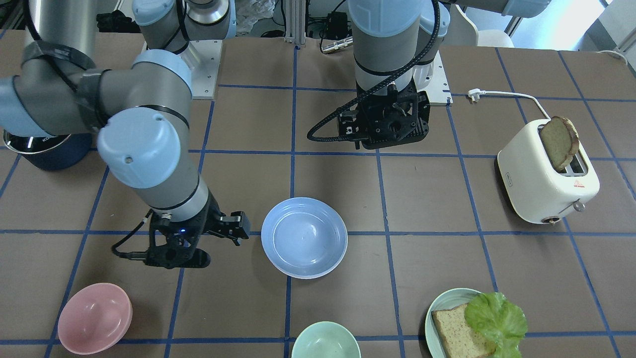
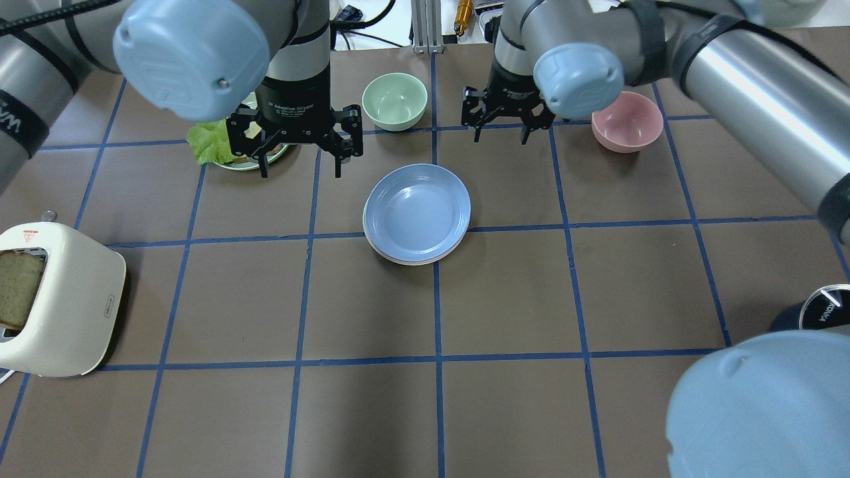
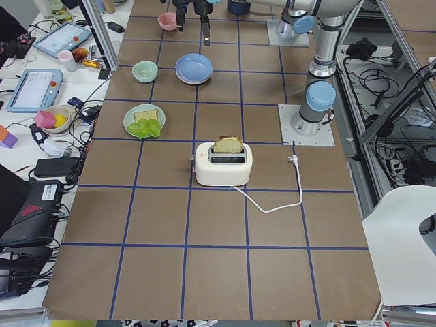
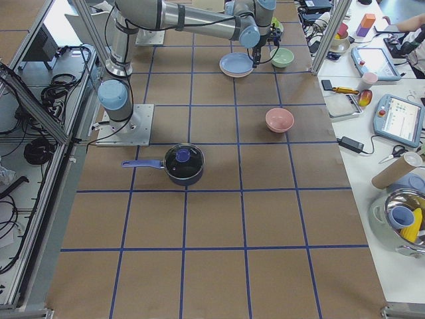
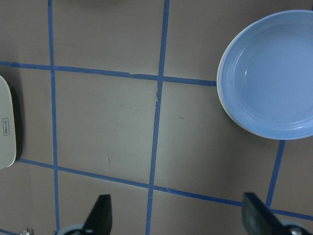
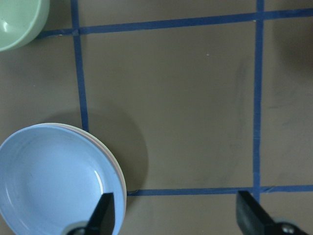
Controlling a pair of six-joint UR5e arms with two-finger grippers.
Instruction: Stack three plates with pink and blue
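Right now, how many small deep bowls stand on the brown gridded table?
2. The pale pink round bowl stands on the robot's right, far side; the mint green round bowl sits beyond the stacked blue plate. No other shows in any view.

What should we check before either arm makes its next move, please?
1. Blue plate on top of the stack: ok.
2. Pink plate directly under it, its rim peeking out: ok.
3. Third plate at the bottom: cannot tell; only thin pale edges show.
4. Left gripper open, holding nothing, apart from the stack: ok.
5. Right gripper open, holding nothing, apart from the stack: ok.
6. Mint bowl between the grippers, touching neither: ok.
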